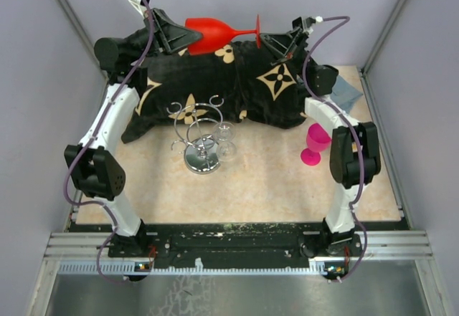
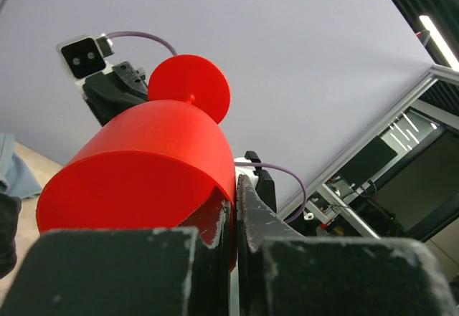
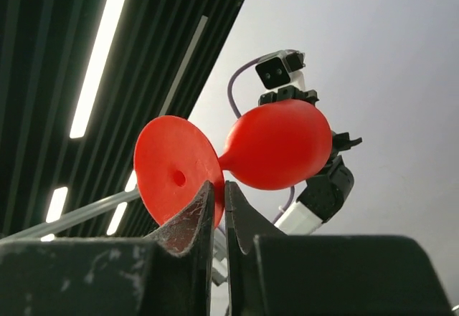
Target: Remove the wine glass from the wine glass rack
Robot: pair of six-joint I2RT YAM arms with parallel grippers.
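Note:
A red wine glass hangs on its side high above the back of the table, held between both arms. My left gripper is shut on the rim of its bowl, one finger inside and one outside. At the other end, my right gripper pinches the edge of the round foot, its jaws nearly together. The chrome wine glass rack stands mid-table on its mirrored base. A clear wine glass sits at the rack's right side.
A black cloth with beige flower marks lies bunched across the back of the table under the raised glass. A pink glass stands upright near the right arm. A grey cloth lies at the back right corner.

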